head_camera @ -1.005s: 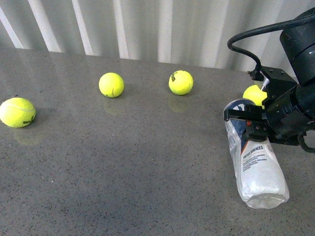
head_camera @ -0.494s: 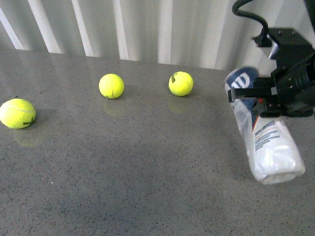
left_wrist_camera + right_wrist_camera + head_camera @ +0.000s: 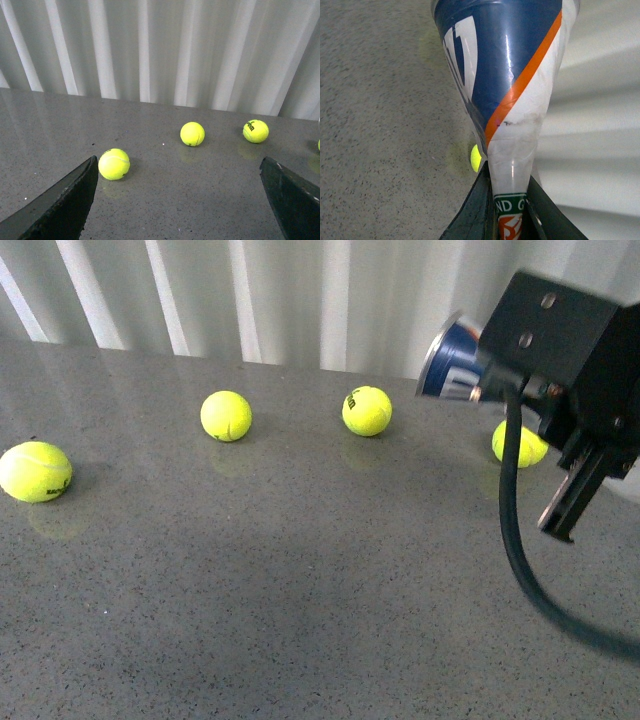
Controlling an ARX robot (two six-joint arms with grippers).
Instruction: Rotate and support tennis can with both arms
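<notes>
In the front view my right arm [image 3: 565,350] is up at the far right. The can [image 3: 450,358] shows from behind the arm's housing only with its rimmed end. That end is off the table [image 3: 300,590] and turned to the left. The rest is hidden, so I judge that its long axis runs about level, left to right. Four balls [image 3: 226,415] lie on the table. My left arm is not seen here.

In the left wrist view my left gripper [image 3: 177,165] is wide open and has nothing in it. The can is not in this view, so I judge it lies well to the right.

In the right wrist view my right gripper [image 3: 510,205] is closed on the can, and the tube goes straight away from the fingers. To support it, the left gripper must go right, toward the free rimmed end.
</notes>
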